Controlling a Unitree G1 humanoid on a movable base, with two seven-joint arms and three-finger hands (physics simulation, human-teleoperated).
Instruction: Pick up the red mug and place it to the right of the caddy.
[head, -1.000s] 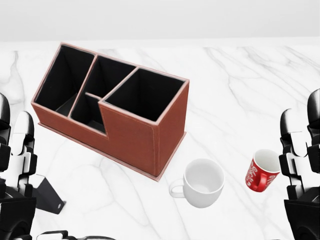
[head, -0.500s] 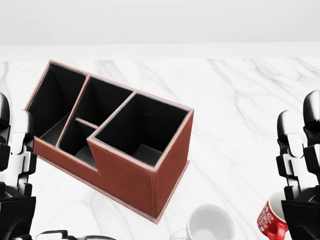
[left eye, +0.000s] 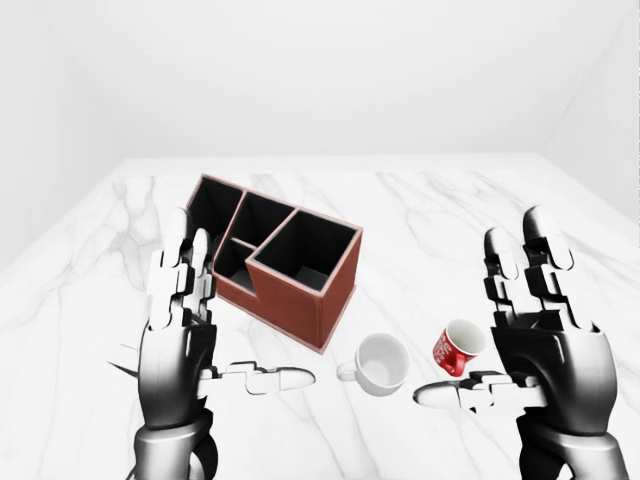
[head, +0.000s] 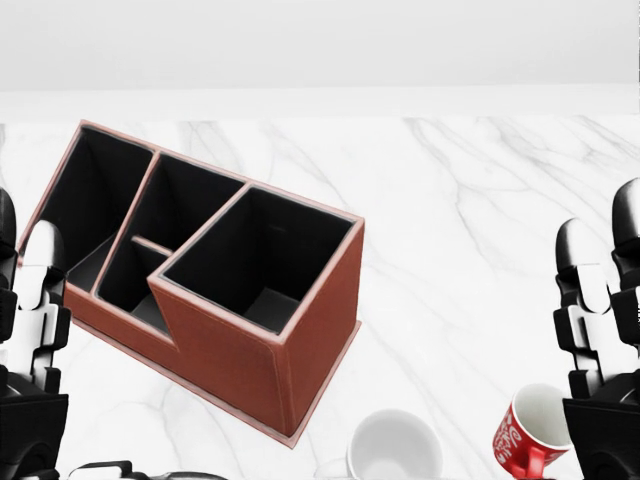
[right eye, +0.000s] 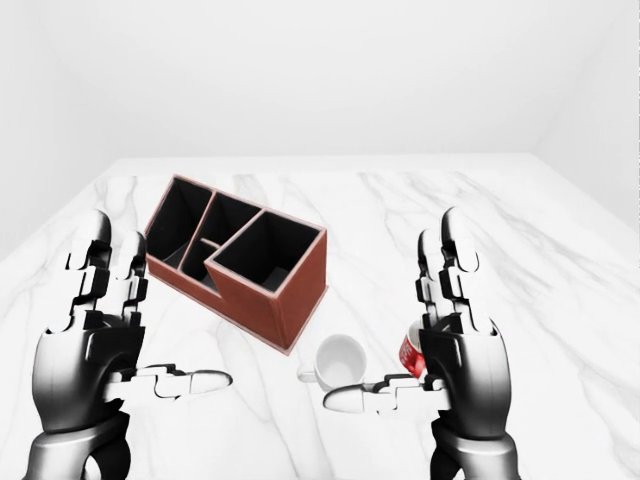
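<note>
The red mug (left eye: 458, 347) with a white pattern stands upright on the marble table (left eye: 430, 230), right of a white mug (left eye: 381, 363). The brown caddy (left eye: 280, 262), with black compartments, stands left of and above both mugs. My right hand (left eye: 490, 335) is open, fingers upright just right of the red mug and thumb stretched below it, not closed on it. My left hand (left eye: 205, 330) is open and empty, left of the caddy. In the head view the red mug (head: 528, 430) is at the bottom right, beside my right hand's fingers (head: 585, 300).
The table's edges run along the left and right of the left-eye view, with its top edge (left eye: 330, 160) against white walls. The white mug (head: 395, 448) lies between the caddy (head: 210, 290) and the red mug.
The camera has moved: in the head view the caddy and both mugs slid down and slightly left, so the mugs now sit at the bottom edge. Both hands stay open.
</note>
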